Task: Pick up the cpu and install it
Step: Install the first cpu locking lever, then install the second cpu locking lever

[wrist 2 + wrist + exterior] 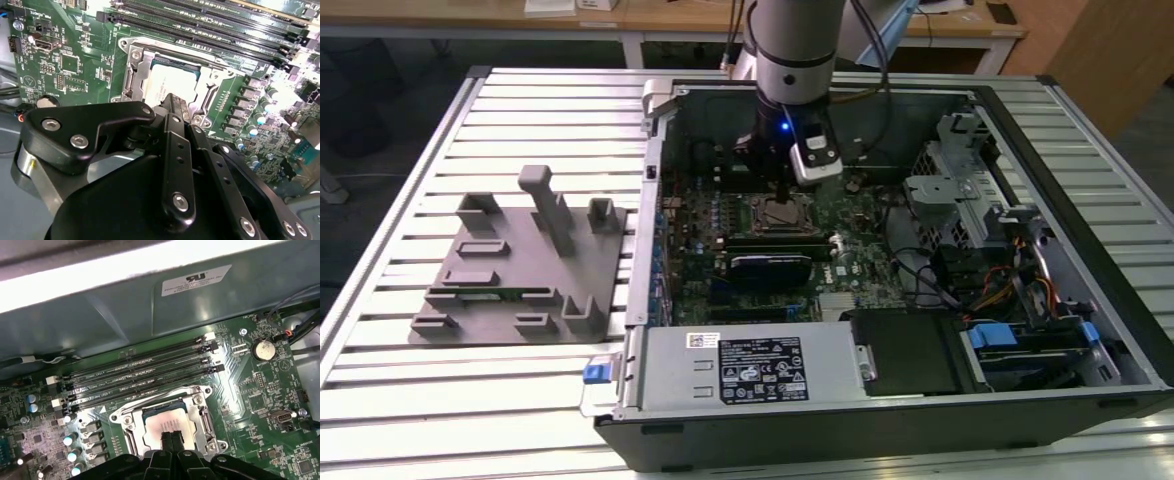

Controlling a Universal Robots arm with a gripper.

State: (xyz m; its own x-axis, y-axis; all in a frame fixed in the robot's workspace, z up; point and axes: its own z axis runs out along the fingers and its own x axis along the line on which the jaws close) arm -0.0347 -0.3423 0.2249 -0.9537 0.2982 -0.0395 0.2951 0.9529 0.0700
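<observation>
Black gripper (171,436) fingertips together over square silvery cpu (167,426) in socket (131,416).

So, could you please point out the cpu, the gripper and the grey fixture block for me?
cpu (167,424), first wrist view, its silvery top.
gripper (171,436), first wrist view, between its fingertips.
grey fixture block (520,268), exterior view, its flat base.

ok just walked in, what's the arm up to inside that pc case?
The arm has its gripper down inside the open computer case, right over the motherboard's CPU socket. The cpu lies in the socket frame, and the fingertips, drawn close together, are at its silvery top; both wrist views show this. Whether they touch it can't be told. The grey fixture block sits outside the case on the slatted table, to the exterior view's left.
</observation>
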